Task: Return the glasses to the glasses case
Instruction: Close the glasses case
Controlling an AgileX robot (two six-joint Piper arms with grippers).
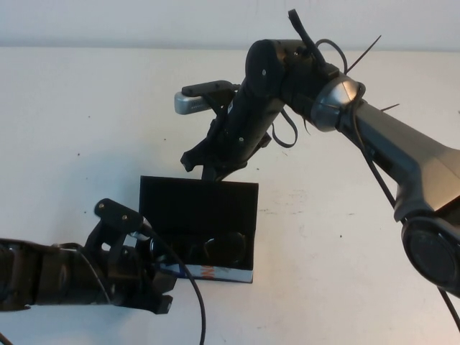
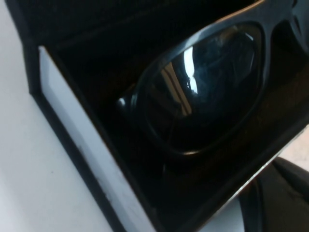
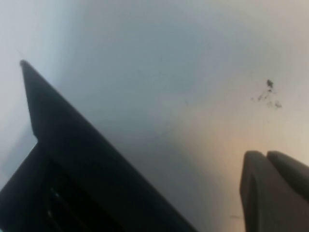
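The glasses case [image 1: 198,201] stands open in the middle of the table, its lid upright at the back and its printed front edge toward me. The black glasses [image 1: 219,251] lie inside it; one lens [image 2: 212,92] fills the left wrist view, inside the case wall [image 2: 82,145]. My left gripper [image 1: 154,280] sits low at the case's front left corner, right against it. My right gripper [image 1: 210,171] hangs shut just behind the top edge of the lid, holding nothing. In the right wrist view its fingertips [image 3: 265,154] are pressed together over bare table beside the lid [image 3: 72,145].
The white table [image 1: 345,273] runs wide to the right of the case and behind it. A black cable [image 1: 192,298] from the left arm loops across the case's front left corner. The right arm reaches in from the right edge.
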